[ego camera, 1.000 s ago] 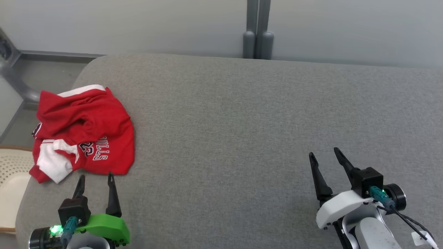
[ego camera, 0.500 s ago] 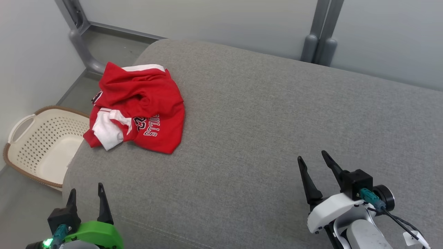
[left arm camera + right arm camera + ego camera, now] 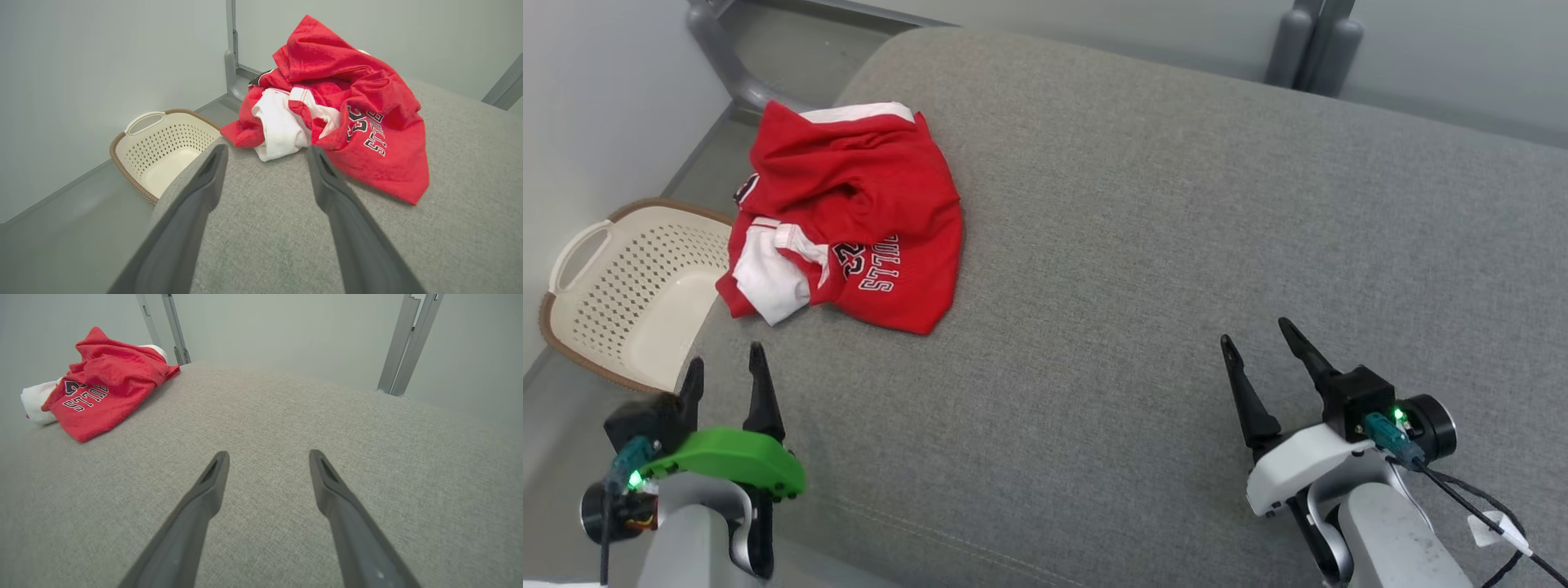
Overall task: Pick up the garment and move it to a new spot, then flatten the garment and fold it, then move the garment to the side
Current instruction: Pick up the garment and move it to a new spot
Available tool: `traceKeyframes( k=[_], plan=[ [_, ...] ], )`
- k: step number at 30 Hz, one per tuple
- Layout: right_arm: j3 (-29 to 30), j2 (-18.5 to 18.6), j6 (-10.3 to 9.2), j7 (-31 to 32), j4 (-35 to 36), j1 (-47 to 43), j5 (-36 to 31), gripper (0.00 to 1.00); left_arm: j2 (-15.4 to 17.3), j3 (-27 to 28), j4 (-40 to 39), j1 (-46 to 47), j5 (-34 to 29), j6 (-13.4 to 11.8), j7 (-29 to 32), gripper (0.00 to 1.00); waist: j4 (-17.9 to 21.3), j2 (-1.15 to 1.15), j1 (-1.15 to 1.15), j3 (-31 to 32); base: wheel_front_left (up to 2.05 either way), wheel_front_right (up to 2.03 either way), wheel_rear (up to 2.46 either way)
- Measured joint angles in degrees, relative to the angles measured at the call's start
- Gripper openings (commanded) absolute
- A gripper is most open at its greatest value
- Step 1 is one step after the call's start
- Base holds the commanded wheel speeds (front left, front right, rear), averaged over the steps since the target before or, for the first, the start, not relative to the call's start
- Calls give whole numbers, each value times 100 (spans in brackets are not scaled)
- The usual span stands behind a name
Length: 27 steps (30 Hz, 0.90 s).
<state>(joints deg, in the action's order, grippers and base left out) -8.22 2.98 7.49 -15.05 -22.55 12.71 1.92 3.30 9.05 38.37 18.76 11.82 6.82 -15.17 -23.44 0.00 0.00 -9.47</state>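
The garment [image 3: 849,212] is a crumpled red jersey with white panels and dark lettering, lying bunched at the left end of the grey cushioned surface [image 3: 1160,245]. In the left wrist view the garment [image 3: 347,106] sits just beyond the fingertips. My left gripper [image 3: 725,367] is open and empty, near the surface's left front edge, a short way in front of the garment. My right gripper [image 3: 1258,331] is open and empty at the lower right, far from the cloth. The right wrist view has the garment [image 3: 102,384] at the far left and my right gripper [image 3: 267,455] over bare fabric.
A cream perforated laundry basket [image 3: 629,286] stands on the floor left of the surface, also in the left wrist view as the basket [image 3: 163,147]. Grey metal posts [image 3: 1315,41] rise behind the surface against pale walls. Bare grey fabric stretches to the right of the garment.
The head camera has turned left and tilted down, bringing the basket and floor into view. The left gripper now sits higher in the picture. The garment lies as before.
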Motion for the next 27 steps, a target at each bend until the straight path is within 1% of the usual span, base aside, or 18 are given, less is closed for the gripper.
traceKeyframes(
  k=[4, 6, 10, 12, 15, 18, 20, 24, 27],
  plan=[
    [-14, 105, 0, 0, 149, 153, -97, 100, 158, -19, 225, 516, 121, 46, 0, 100, 148, 0, 0, -313, 0, 0, 0],
    [-18, 147, 0, -1, 229, 232, -121, 100, 254, -120, 322, 779, 187, 51, 0, 100, 238, 0, 0, -481, 0, 0, 0],
    [-52, 203, 0, -1, 327, 341, -148, 100, 405, -503, 477, 1254, 439, 58, 0, 100, 422, 0, 0, -771, 0, 0, 0],
    [-85, 231, 0, 0, 353, 398, -153, 100, 522, -766, 602, 1449, 684, 58, -1, 100, 526, 0, 0, -905, 0, 0, 0],
    [-115, 250, 0, 0, 382, 446, -155, 100, 701, -1082, 713, 1717, 888, 59, -1, 100, 666, 0, 0, -1058, 0, 0, 0],
    [-154, 285, 0, 0, 401, 520, -180, 100, 842, -1411, 944, 1976, 953, 59, -1, 100, 811, 0, 0, -1227, 0, 0, 0],
    [-167, 290, 0, 0, 407, 560, -181, 100, 876, -1535, 1171, 2115, 1004, 60, 0, 100, 892, 0, 0, -1320, 0, 0, 0],
    [-182, 270, 0, -1, 408, 681, -185, 100, 989, -1530, 1711, 2391, 1017, 64, -1, 100, 1070, 0, 0, -1480, 0, 0, 0],
    [-189, 249, 0, -3, 410, 747, -188, 100, 1001, -1448, 1983, 2545, 992, -125, -1, 99, 1185, 0, 0, -1591, 0, 0, 0]
  ],
)
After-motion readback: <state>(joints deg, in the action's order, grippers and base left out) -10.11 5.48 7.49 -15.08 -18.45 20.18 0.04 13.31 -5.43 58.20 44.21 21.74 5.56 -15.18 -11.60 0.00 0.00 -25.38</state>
